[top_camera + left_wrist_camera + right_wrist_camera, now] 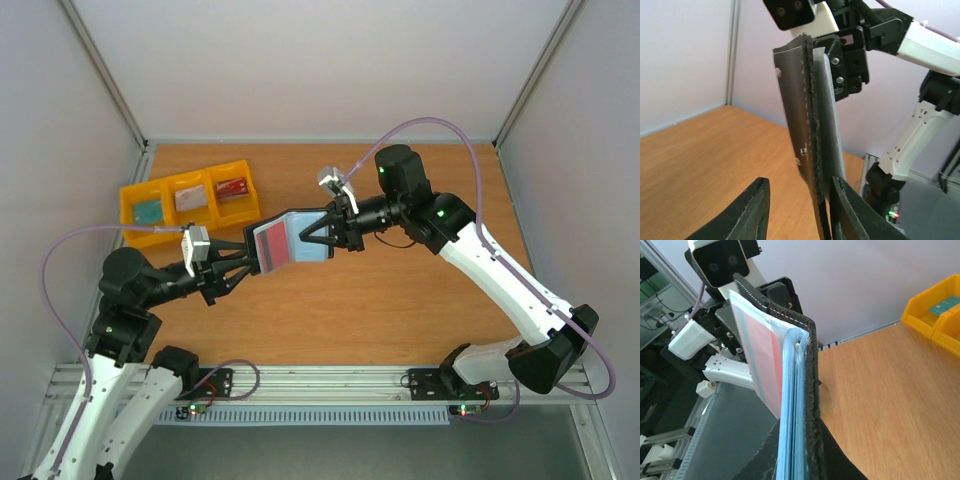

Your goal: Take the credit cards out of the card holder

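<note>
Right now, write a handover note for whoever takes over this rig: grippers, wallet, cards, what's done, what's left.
Right gripper: shut on one end of the wallet, holding it open in the air.
Left gripper: partly open around the opposite end, not clamping it.
Cards: a red card shows in a pocket; others not visible.
Done: wallet lifted and opened.
Left: pull out every card.

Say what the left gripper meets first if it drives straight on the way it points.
The card holder: its edge stands between the left gripper's open fingers. Further along that line, it seems, comes the right gripper, clamped on the holder's far end.
</note>
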You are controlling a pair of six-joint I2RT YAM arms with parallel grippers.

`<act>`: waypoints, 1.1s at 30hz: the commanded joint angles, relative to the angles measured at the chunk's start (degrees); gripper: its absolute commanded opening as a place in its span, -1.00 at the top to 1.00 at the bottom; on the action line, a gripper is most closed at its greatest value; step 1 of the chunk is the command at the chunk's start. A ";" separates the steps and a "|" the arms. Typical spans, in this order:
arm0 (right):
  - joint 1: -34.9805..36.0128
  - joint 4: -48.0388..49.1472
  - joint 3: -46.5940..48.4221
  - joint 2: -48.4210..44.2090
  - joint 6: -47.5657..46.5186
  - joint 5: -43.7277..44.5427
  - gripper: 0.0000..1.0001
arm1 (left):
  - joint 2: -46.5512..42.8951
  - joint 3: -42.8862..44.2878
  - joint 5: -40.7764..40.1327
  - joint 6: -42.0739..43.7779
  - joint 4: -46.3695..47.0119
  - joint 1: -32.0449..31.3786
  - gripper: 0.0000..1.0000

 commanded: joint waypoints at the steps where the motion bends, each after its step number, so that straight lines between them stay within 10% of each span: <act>1: 0.28 0.42 1.87 -0.56 -0.14 0.32 0.98 | -0.57 0.30 6.58 -0.41 4.00 -0.22 0.29; 14: 0.21 1.21 2.16 -0.72 0.45 -0.96 0.98 | 0.83 0.07 7.73 -3.60 7.90 -0.25 0.74; 23: 0.28 1.73 2.34 -0.72 1.76 -0.33 0.98 | 2.06 0.20 4.74 -4.52 7.44 -0.29 0.41; 33: 0.40 3.03 1.99 -1.25 2.36 -2.50 0.98 | 1.43 -0.41 3.70 -5.05 7.82 -0.28 0.89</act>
